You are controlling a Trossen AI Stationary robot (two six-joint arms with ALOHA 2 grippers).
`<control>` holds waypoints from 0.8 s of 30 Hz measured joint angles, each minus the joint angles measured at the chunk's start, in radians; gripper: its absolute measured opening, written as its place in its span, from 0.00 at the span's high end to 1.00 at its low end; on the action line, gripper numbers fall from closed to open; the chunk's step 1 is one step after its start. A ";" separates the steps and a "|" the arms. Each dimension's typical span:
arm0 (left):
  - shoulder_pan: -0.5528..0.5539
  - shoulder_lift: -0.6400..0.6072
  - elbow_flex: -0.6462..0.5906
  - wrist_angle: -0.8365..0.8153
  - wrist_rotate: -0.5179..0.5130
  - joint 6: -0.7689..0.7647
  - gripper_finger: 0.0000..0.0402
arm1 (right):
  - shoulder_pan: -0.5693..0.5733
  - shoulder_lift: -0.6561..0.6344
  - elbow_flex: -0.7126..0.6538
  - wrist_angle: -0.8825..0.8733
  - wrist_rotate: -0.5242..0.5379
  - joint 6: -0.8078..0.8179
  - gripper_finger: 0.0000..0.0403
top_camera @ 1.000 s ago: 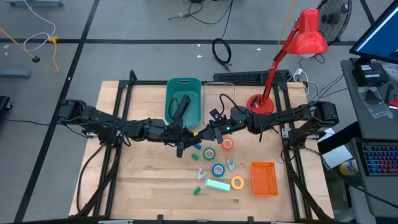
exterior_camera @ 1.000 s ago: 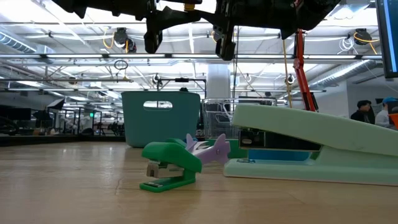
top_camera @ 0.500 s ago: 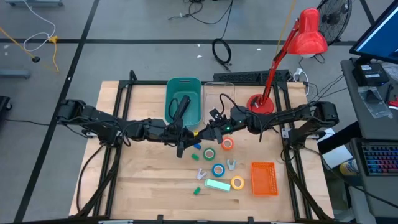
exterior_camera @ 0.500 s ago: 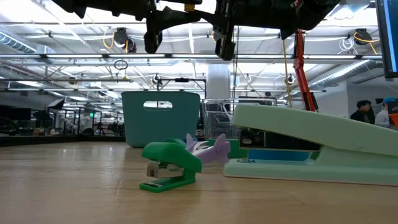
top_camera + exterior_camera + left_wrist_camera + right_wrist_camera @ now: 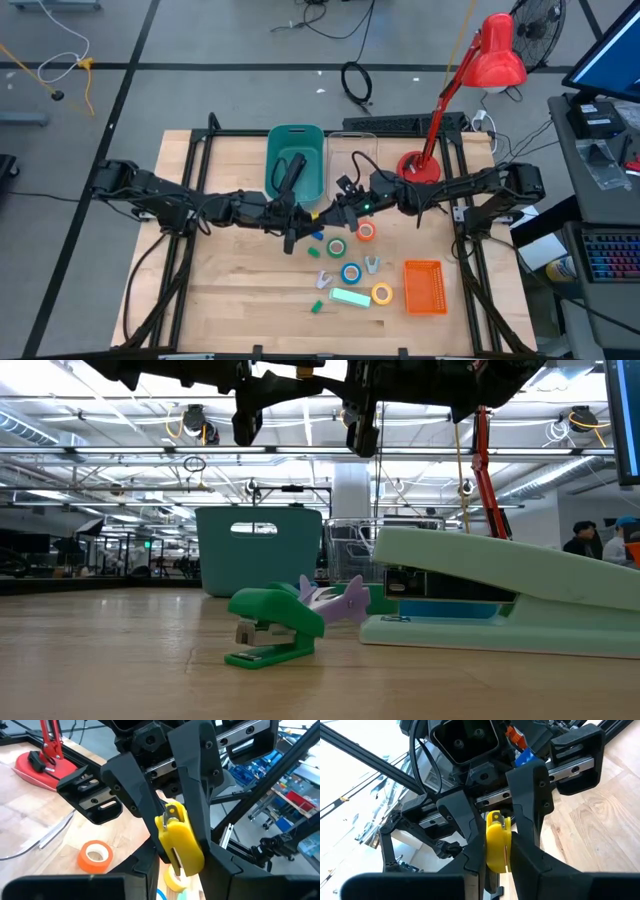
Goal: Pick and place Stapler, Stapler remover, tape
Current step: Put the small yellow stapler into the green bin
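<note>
Both grippers meet above the table's middle, each shut on one yellow stapler remover point(image 5: 318, 212): my left gripper point(image 5: 182, 870) comes from the left and my right gripper point(image 5: 497, 865) from the right. Part of my left gripper is over the teal bin point(image 5: 310, 140). Orange point(image 5: 366, 231), green point(image 5: 338, 245), blue point(image 5: 350, 272) and yellow point(image 5: 382, 293) tape rolls lie flat on the wood below the grippers. Two purple removers point(image 5: 322, 279) point(image 5: 372, 264) and two small green staplers point(image 5: 268, 628) rest there too. My left gripper pinches the yellow remover between its two fingers, at the end nearest its own wrist point(image 5: 186, 862). The fingers lie level and come from the table's left. The remover is held clear, high above the table. My right gripper pinches the same remover between its two fingers at the opposite end point(image 5: 496, 854), level, from the table's right. Its fingers point(image 5: 197, 805) stand on either side of the yellow body, facing the left gripper's.
A mint stapler point(image 5: 350, 297) lies near the front, an orange basket point(image 5: 424, 286) to its right. A clear bin point(image 5: 350, 150) stands beside the teal one, and a red desk lamp point(image 5: 420, 165) at the back right. People stand far off in the room point(image 5: 585, 540).
</note>
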 joint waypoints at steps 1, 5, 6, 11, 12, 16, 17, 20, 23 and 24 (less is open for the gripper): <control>0.000 0.000 0.001 -0.002 0.007 0.000 0.71 | 0.000 0.000 0.000 -0.001 -0.001 -0.002 0.87; 0.000 -0.002 0.002 -0.019 0.034 0.000 0.66 | 0.001 0.000 0.000 -0.024 -0.014 -0.010 0.87; 0.000 -0.008 0.002 -0.035 0.045 -0.002 0.64 | 0.001 0.000 0.000 -0.033 -0.019 -0.014 0.87; 0.001 -0.046 0.005 -0.138 0.057 -0.023 0.61 | 0.002 0.002 -0.003 -0.055 -0.037 -0.023 0.87; 0.002 -0.053 0.005 -0.146 0.049 -0.028 0.60 | 0.002 0.003 -0.004 -0.064 -0.044 -0.023 0.87; 0.012 -0.081 0.005 -0.143 0.042 -0.014 0.60 | 0.004 0.004 -0.005 -0.082 -0.046 -0.038 0.87; 0.014 -0.086 0.006 -0.128 0.039 -0.010 0.60 | 0.003 0.003 -0.005 -0.090 -0.043 -0.040 0.87; 0.018 -0.088 0.006 -0.125 0.033 -0.014 0.60 | 0.002 0.004 -0.005 -0.085 -0.033 -0.043 0.87; 0.019 -0.079 0.005 -0.131 0.049 -0.038 0.60 | 0.002 0.002 -0.004 -0.071 -0.026 -0.047 0.87; 0.019 -0.074 0.005 -0.128 0.052 -0.048 0.60 | 0.002 0.002 -0.004 -0.071 -0.026 -0.049 0.87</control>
